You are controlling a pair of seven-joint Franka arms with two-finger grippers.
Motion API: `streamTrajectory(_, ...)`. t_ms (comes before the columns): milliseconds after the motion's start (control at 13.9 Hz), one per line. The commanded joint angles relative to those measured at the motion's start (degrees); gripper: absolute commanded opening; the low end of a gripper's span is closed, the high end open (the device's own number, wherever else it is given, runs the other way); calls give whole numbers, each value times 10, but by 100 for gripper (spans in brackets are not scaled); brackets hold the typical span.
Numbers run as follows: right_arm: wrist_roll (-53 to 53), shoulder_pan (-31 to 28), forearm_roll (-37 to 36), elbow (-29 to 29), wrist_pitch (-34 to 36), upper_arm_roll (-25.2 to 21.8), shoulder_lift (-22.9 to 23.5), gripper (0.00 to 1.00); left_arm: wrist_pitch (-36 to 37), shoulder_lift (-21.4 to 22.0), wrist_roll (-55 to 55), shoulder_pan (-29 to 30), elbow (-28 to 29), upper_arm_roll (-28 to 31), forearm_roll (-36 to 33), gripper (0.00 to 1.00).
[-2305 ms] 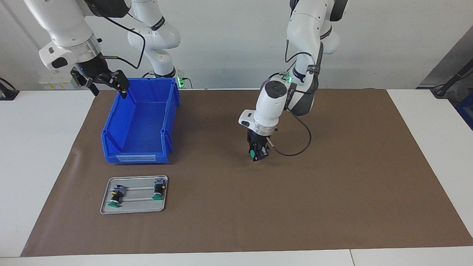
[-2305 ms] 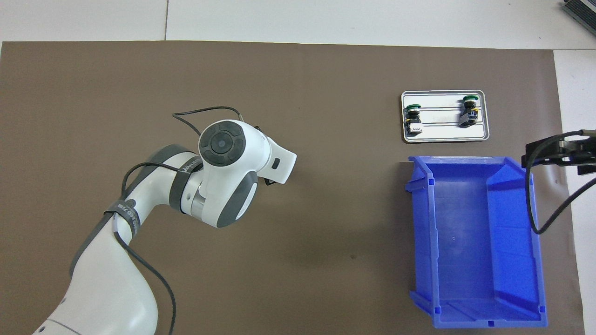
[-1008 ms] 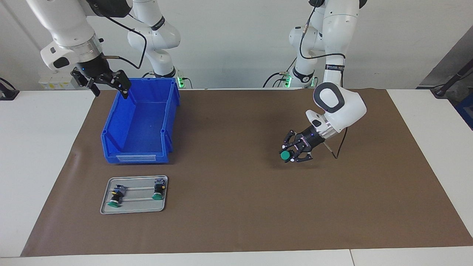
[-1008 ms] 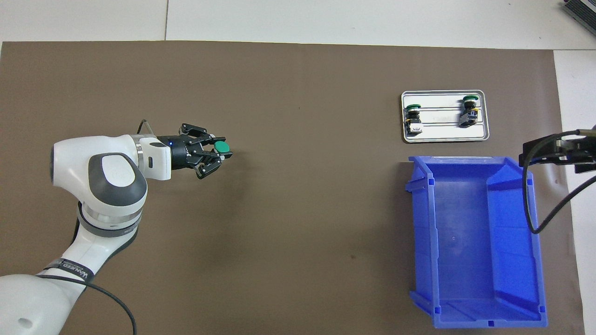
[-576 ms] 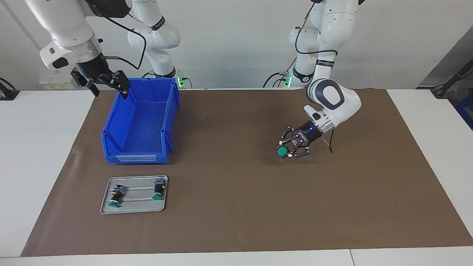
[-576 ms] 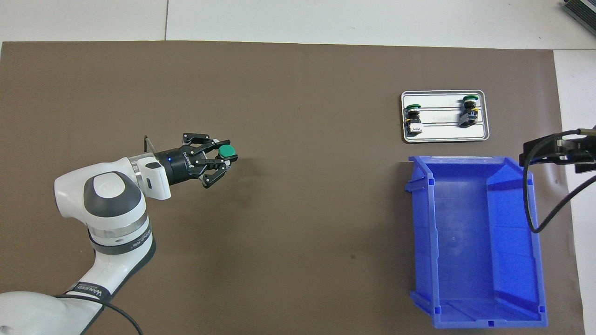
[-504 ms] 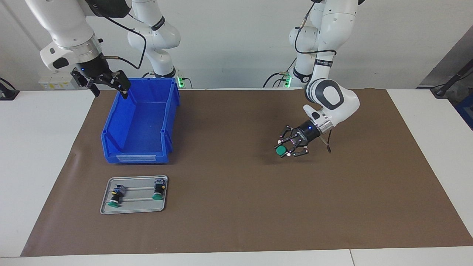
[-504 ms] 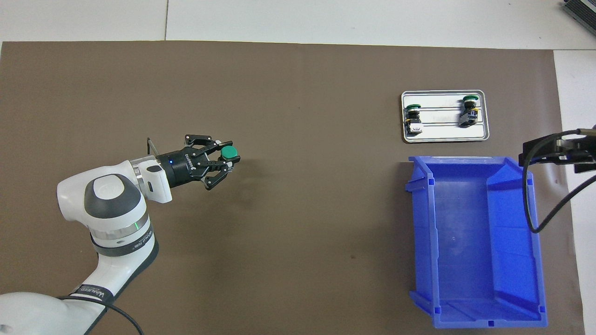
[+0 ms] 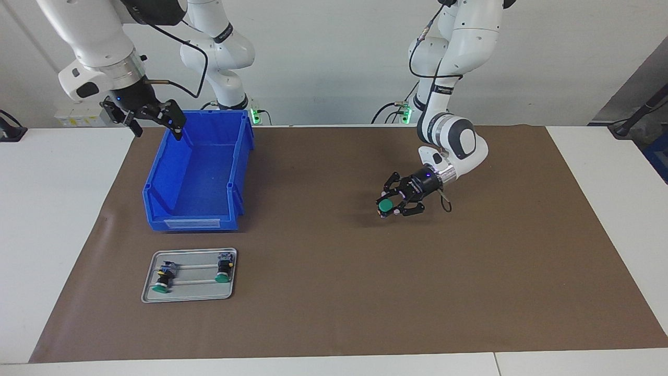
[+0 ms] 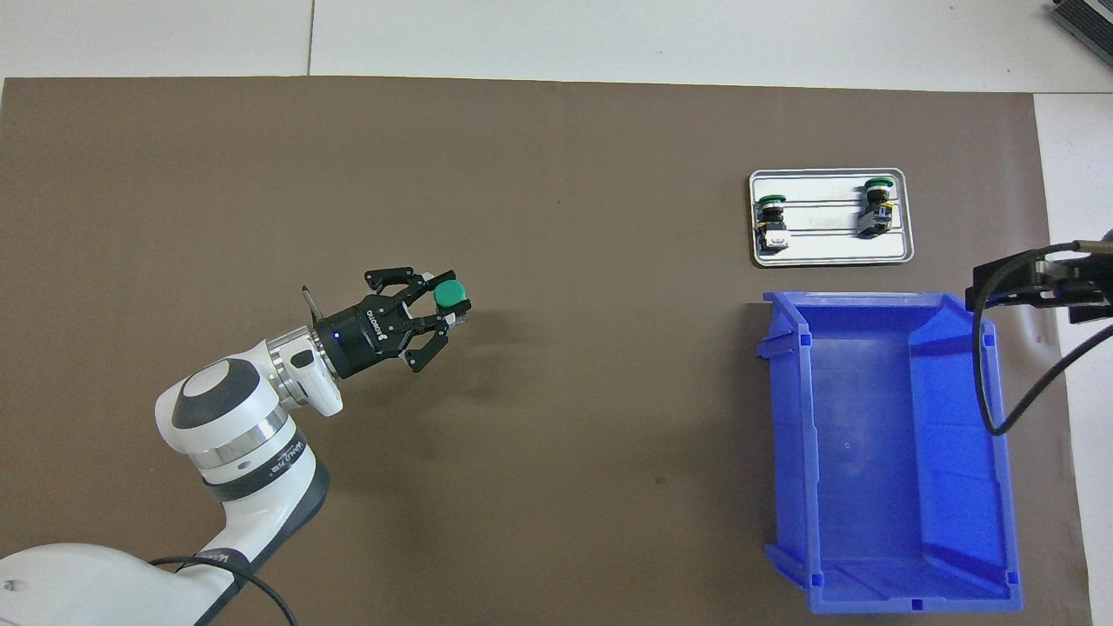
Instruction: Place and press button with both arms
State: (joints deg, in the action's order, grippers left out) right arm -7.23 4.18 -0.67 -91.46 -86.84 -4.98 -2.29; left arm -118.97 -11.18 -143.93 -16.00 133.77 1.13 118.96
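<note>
Brown mat (image 9: 323, 292) on white table (image 9: 52, 219), pale wall (image 9: 323, 52) behind robots

A matt brown mat (image 9: 334, 292) is covering the table. The bin (image 9: 198, 172) is showing glossy blue plastic, and the tray (image 9: 189, 296) is gleaming like brushed metal. The arms' white shells (image 10: 213, 409) are looking smooth and shiny.

Tray (image 9: 188, 297) lies just beside bin (image 9: 156, 203), farther from the robots

A green-capped button (image 9: 385, 207), a blue bin (image 9: 198, 172), a silver tray (image 9: 189, 296), a plain brown mat (image 9: 334, 292).
</note>
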Motion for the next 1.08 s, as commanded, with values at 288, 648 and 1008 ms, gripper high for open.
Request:
streamTrajectory(288,3,-1,11,-5,-5,-5,-5,100,98,23,-141,21,97,4,36,0)
streamTrajectory(648,1,-1,11,-5,-5,-5,-5,100,110,34,-204,27,148,4,42,0)
streamTrajectory(1008,0,-2,11,-5,-5,-5,-5,100,121,40,-206,30,156,5,44,0)
